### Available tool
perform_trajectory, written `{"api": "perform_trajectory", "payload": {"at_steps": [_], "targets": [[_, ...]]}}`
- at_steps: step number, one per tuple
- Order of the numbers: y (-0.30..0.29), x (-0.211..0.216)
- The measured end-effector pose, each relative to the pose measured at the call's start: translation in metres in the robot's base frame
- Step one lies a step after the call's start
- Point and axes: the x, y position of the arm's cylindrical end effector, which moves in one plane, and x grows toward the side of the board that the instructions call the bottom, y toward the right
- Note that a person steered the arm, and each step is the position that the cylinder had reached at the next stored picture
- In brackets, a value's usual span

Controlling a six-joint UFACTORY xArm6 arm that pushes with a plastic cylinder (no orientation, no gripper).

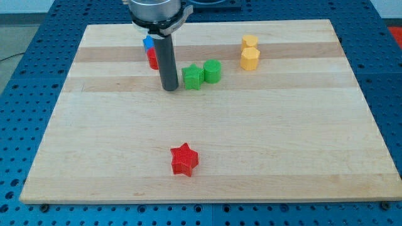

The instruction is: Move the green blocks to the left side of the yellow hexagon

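Two green blocks sit near the board's upper middle: a star-like green block (192, 77) and a rounder green block (212, 71) touching it on its right. The yellow hexagon (250, 59) stands to their upper right, with a second yellow block (249, 43) just above it. My tip (170, 88) rests on the board right beside the left edge of the star-like green block. The rod rises from there to the view's top and hides part of what lies behind it.
A blue block (148, 43) and a red block (152, 58) sit just left of the rod, partly hidden by it. A red star (184, 159) lies near the board's bottom middle. The wooden board (94, 138) lies on a blue perforated table.
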Motion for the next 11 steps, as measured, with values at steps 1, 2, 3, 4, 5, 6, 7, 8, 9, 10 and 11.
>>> {"api": "perform_trajectory", "payload": {"at_steps": [1,2,3,4,5,6,7,8,9,10,11], "targets": [[0.015,0.0],[0.039,0.0],[0.062,0.0],[0.08,0.0],[0.099,-0.001],[0.111,-0.006],[0.111,-0.011],[0.105,-0.003],[0.086,-0.002],[0.062,-0.002],[0.059,-0.011]]}}
